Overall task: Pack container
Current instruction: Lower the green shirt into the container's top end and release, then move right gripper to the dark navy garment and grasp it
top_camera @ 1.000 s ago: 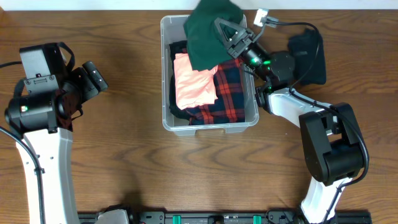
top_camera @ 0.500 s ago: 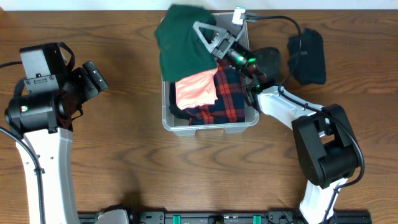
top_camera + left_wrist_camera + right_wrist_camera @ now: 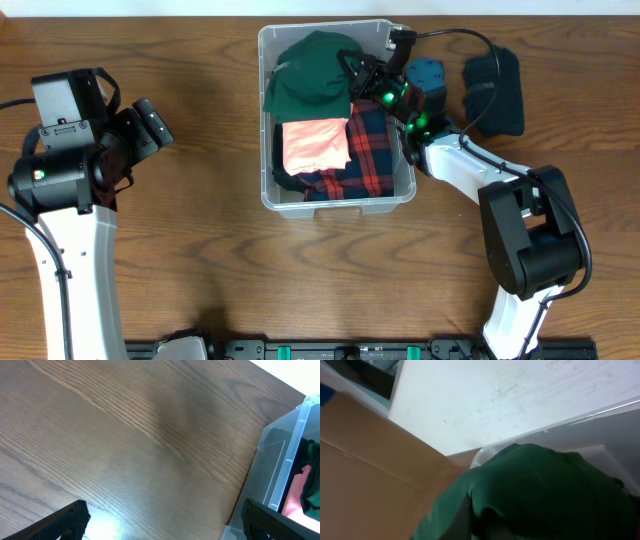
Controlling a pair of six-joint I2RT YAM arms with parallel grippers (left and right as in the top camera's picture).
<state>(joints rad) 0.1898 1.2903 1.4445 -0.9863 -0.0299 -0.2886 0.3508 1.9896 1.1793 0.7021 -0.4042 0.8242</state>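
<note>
Two arms flank the container (image 3: pixel 338 205), which sits at the far middle of the table (image 3: pixel 200 250). Our right gripper (image 3: pixel 362 78) dips into its rear against a green garment (image 3: pixel 310 80); we cannot tell whether it grips. Our left gripper (image 3: pixel 165 521) hangs spread wide, well apart from the container.

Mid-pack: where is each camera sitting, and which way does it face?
Overhead: above the table, looking straight down; shows left hand, right hand, container and green garment.
Left wrist: over bare table, facing down; own fingertips, container corner.
Right wrist: against the green garment; own fingers hidden.
Shared: all three show the container.
</note>
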